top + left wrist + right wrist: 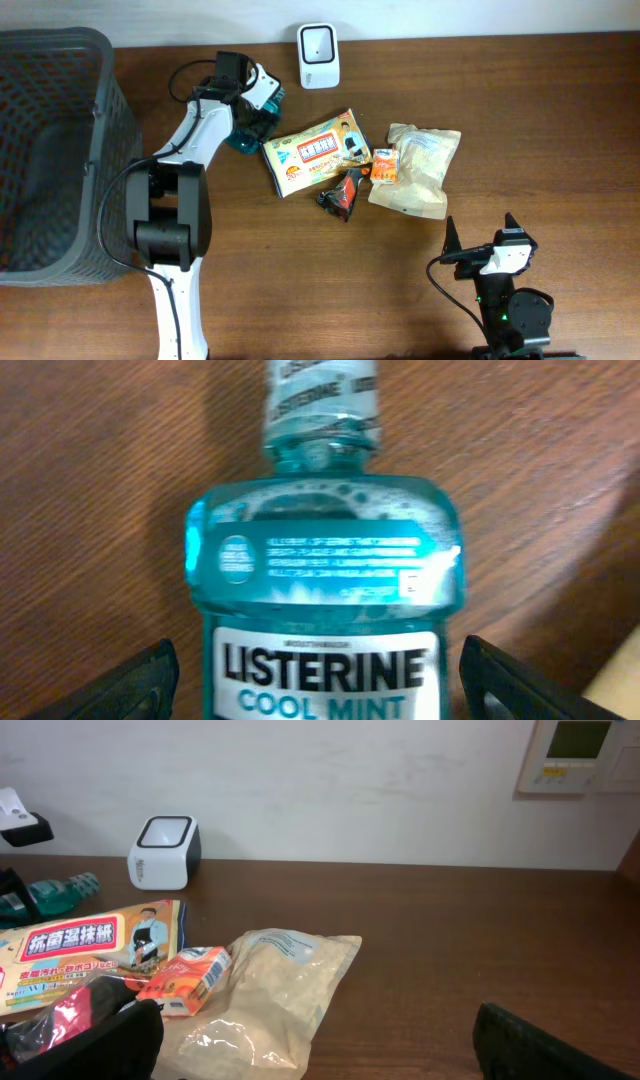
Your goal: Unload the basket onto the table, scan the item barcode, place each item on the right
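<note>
Bottle (325, 560) base cut off; left end effector (320, 678) straddles it.

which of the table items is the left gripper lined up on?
The teal Listerine bottle, lying flat, flanked by the open left gripper. The yellow pack and beige bag lie off to its side.
</note>
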`<state>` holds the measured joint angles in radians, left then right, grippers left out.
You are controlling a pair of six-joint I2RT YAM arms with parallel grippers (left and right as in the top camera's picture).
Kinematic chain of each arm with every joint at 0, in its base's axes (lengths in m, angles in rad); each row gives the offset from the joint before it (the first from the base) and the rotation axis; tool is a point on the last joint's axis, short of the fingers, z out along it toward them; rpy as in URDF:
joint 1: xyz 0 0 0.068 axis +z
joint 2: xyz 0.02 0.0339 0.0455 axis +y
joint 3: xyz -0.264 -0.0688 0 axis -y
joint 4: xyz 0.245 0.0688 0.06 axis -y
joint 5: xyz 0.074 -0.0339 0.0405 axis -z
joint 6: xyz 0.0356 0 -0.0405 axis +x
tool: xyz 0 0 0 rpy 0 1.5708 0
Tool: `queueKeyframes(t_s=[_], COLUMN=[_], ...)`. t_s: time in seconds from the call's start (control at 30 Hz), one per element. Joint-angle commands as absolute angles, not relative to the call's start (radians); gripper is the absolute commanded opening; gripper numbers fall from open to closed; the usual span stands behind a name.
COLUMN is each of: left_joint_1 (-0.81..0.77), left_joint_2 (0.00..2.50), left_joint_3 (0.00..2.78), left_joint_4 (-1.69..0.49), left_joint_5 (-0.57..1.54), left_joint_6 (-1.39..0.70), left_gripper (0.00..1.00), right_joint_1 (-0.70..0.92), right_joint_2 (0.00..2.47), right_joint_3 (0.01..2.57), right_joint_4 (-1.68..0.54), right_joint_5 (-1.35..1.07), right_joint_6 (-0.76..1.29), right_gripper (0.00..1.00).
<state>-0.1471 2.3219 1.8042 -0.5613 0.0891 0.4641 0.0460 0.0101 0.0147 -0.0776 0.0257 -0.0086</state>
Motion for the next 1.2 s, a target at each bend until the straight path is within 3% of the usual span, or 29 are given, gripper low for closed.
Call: queueKeyframes(t_s=[0.0,0.33,0.57,0.6,0.7,1.03,1.17], left_joint_1=[-0.14,-0.14,-0.141,-0.14,-0.138,-0.138,-0.138], left_joint_2=[2.356,2.383,2.383,2.383,2.383,2.378,2.355], left_joint_3=[1.8,1.8,1.802,1.802,1.802,1.802,1.805], left_joint_4=[-0.577,-0.645,-0.579,-0.567,-0.54,-0.53,-0.532], left_joint_5=[0.163,0.161,0.161,0.161,0.161,0.131,0.131], left_joint_6=[0.469,0.466,0.441,0.416,0.334,0.306,0.244], left_gripper=[0.88,0.84,0.95,0.92,0.73,0.63,0.64], right_joint_1=[0.052,0.052,0.052,0.052,0.052,0.052,0.052], right_joint_2=[0.004,0.004,0.004,0.004,0.004,0.004,0.004], right_joint_3=[0.006,0.006,0.006,0.006,0.006,0.006,0.006], right_joint_4=[-0.081,-0.081,-0.081,-0.081,-0.081,-0.081,-0.081], right_joint_5=[0.027,0.027,0.027,0.027,0.027,0.027,0.027], right_joint_6=[-0.015,-0.015,-0.014,-0.015,-0.014,-0.015,-0.015], right_gripper=[0.99,0.99,0.99,0.99,0.99,0.99,0.99])
